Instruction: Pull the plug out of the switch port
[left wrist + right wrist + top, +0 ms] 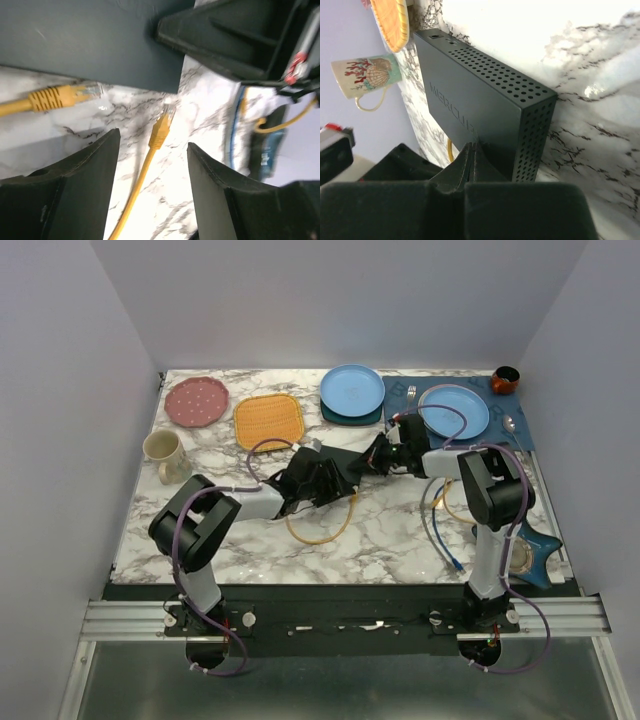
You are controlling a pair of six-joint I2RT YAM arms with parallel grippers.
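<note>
The switch (470, 107) lies flat mid-worktop (400, 530); the right pincer (470, 155) is clenched, tips against its top; the left pincer (153, 141) is released, straddling a yellow plug (162, 125) lying loose just beside the switch

A mat (268, 420) lies behind the switch (340, 466), a cable (320, 540) looped before it.

Switch (470, 110): flat matte black box, perforated end wall, lying flat on table (600, 75). Yellow-cabled plug (82, 92): clear tip just beside switch edge. Second plug (161, 127): loose on table nearby.
</note>
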